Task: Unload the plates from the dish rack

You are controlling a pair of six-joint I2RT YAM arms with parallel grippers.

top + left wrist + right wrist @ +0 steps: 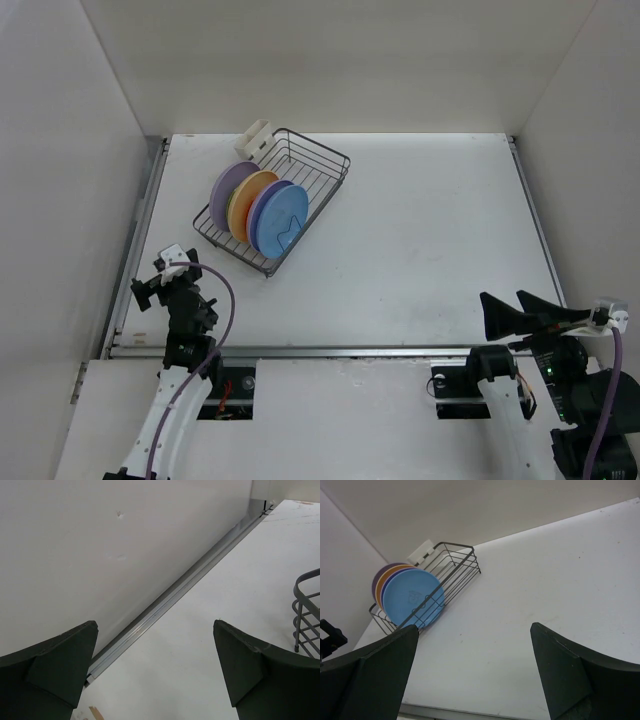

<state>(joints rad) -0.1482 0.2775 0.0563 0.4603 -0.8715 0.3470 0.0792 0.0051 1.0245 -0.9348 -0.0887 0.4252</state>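
Observation:
The dish rack [318, 172] is a dark wire basket at the back left of the table, with a cream plastic piece [253, 138] at its far corner. Plates stand on edge in it: a lavender plate [226, 186], an orange plate [246, 198] and a blue plate [283, 220] at the front. The right wrist view shows the rack [455, 562] and the blue plate [410, 600]. My left gripper [155, 280] is open and empty near the table's front left edge. My right gripper [502, 296] is open and empty at the front right.
White walls enclose the table on three sides. A metal rail [175, 592] runs along the left wall. One corner of the rack [305, 615] shows at the right of the left wrist view. The left arm [330, 637] shows at the edge of the right wrist view.

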